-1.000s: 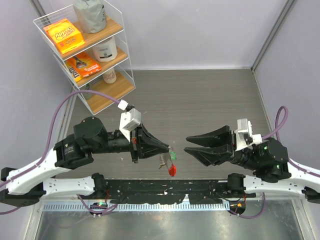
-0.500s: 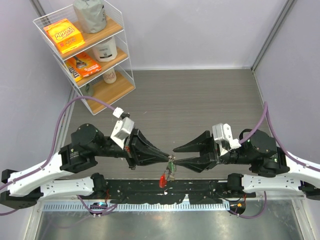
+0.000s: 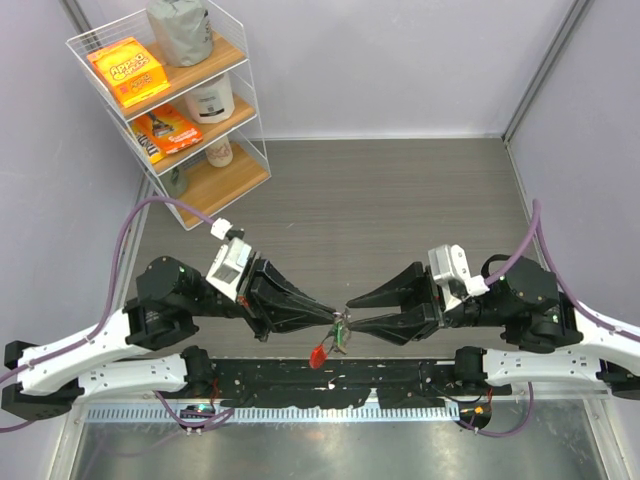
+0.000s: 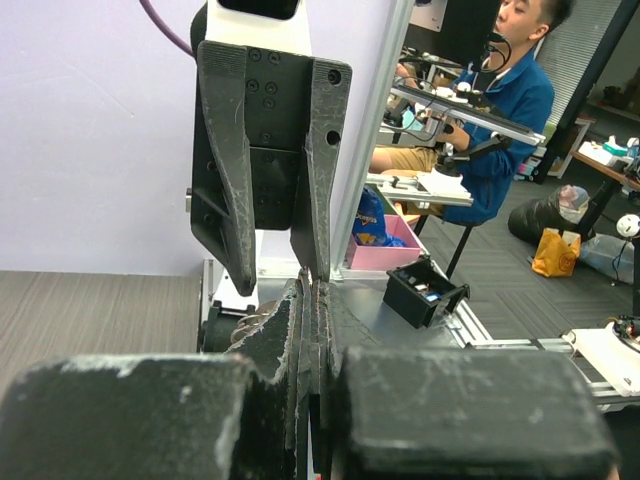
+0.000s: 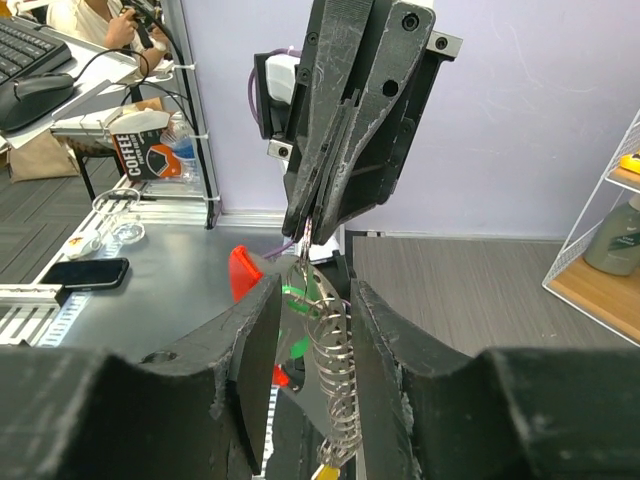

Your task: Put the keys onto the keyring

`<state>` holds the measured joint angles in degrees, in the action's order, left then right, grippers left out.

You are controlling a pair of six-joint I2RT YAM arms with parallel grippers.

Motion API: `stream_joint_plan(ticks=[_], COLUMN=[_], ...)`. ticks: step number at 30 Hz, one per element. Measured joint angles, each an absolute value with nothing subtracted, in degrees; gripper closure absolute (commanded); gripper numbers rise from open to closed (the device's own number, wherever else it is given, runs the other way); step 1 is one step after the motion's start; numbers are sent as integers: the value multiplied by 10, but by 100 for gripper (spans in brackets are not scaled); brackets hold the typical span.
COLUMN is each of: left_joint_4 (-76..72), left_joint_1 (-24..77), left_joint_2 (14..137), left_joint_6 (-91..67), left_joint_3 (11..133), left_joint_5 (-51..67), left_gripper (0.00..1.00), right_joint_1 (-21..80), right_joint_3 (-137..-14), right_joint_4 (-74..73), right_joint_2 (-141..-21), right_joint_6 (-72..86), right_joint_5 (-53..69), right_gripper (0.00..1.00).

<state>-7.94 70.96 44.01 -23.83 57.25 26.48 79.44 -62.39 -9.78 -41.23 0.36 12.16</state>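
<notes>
Keyring (image 3: 340,336) hangs from left gripper (image 3: 335,318) tip, between fingers of right gripper (image 3: 350,312); shelf rack (image 3: 190,110) far back-left.

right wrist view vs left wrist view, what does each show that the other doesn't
Only right wrist: the chain hanging between the fingers of the open right hand, a green key and the red loop beside it, its top pinched by the shut left hand. Only left wrist: a person in blue in the background; keys and loop don't show. Both: the opposite hand, pointing at the camera.
</notes>
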Motion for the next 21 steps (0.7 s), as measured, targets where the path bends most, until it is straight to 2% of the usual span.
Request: stream_joint_plan(ticks=[9,19,21], left_joint_4=[-111,-138,-141], left_joint_1=[710,710,710], left_joint_2=[429,430,431], left_joint_6=[-241,-249,-250], left_joint_3=[546,536,536], left_joint_5=[250,238,237], left_gripper=[100,100,100], right_joint_1=[794,794,794], right_joint_3=[-624,-625,-625], right_joint_4=[-86,-77,-78], right_joint_2=[-436,-439,-439], right_joint_6=[14,18,18], right_joint_5=[121,121,120], right_gripper=[63,75,81])
